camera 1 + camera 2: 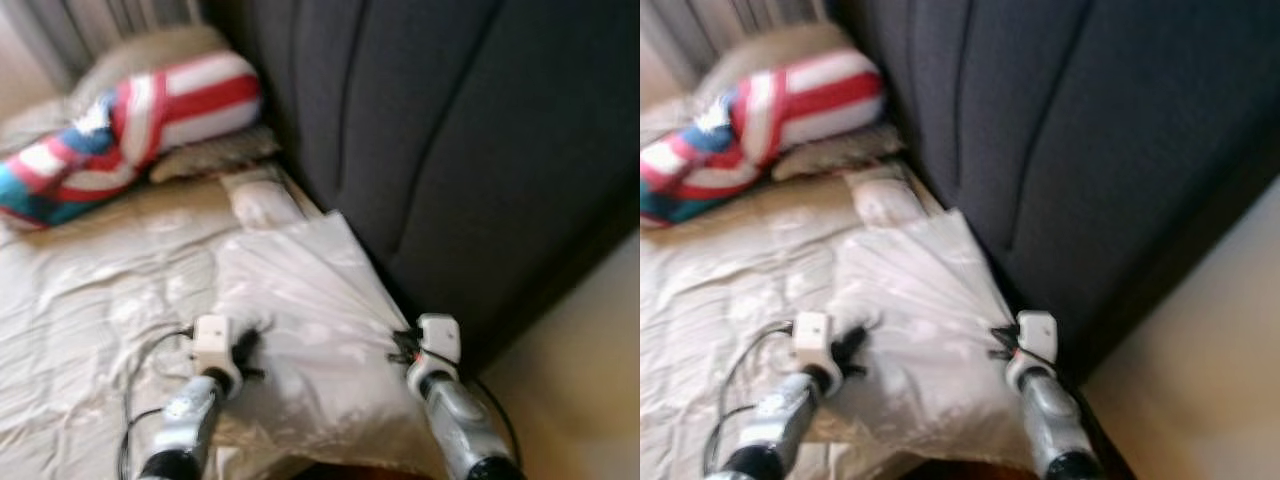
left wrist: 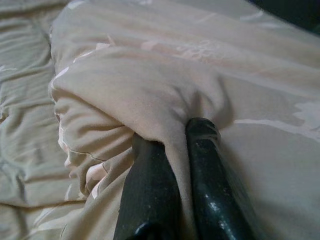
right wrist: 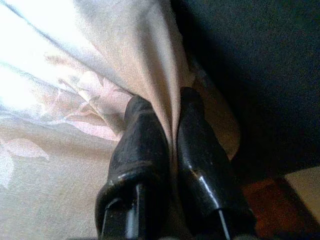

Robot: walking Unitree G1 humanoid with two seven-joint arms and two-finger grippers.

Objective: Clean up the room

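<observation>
— Looking from the head, what do you get?
— A blurred bed: a pale cream blanket point(image 1: 300, 330) bunched beside the dark headboard point(image 1: 450, 150), with a striped pillow point(image 1: 130, 125) farther up.
— And the wrists?
— Closer detail. The left gripper point(image 2: 175, 150) is clenched on a fold of the blanket; the right gripper point(image 3: 167, 130) pinches its edge next to the headboard.
— The fabric?
— Shiny, wrinkled, possibly with a faint leaf pattern.

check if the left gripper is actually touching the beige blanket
Touching. In the left wrist view the left gripper has its two black fingers closed on a pinched fold of the beige blanket, with cloth squeezed between them.
</observation>
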